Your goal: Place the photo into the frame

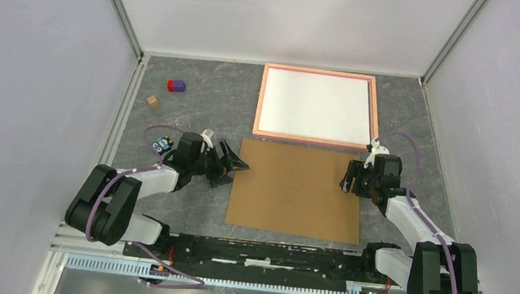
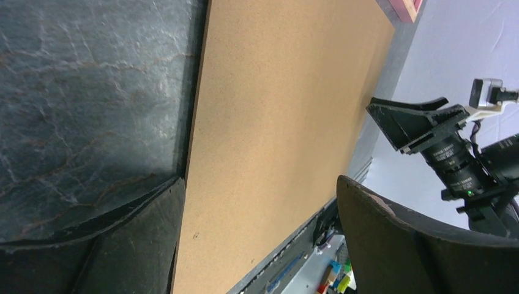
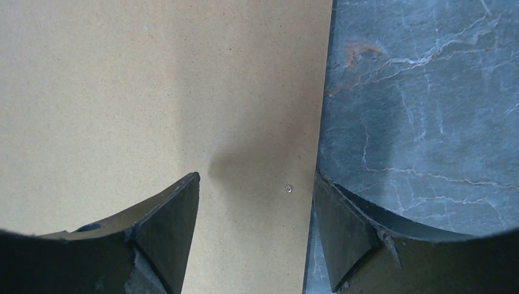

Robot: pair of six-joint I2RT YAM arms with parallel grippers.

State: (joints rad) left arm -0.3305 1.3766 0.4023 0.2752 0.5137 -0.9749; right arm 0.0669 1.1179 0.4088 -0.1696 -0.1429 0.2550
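Note:
The salmon-pink frame lies flat at the back of the table. The photo rests inside it, white side up, so its picture does not show. In front lies the brown backing board. My left gripper is open at the board's left edge. In the left wrist view, the left gripper has one finger over the table and the other over the board. My right gripper is open at the board's right edge. The right wrist view shows this gripper low over the board, straddling that edge.
A purple and red block and a small brown cube lie at the back left. Pale walls close in both sides and the back. A black rail runs between the arm bases. A corner of the frame shows in the left wrist view.

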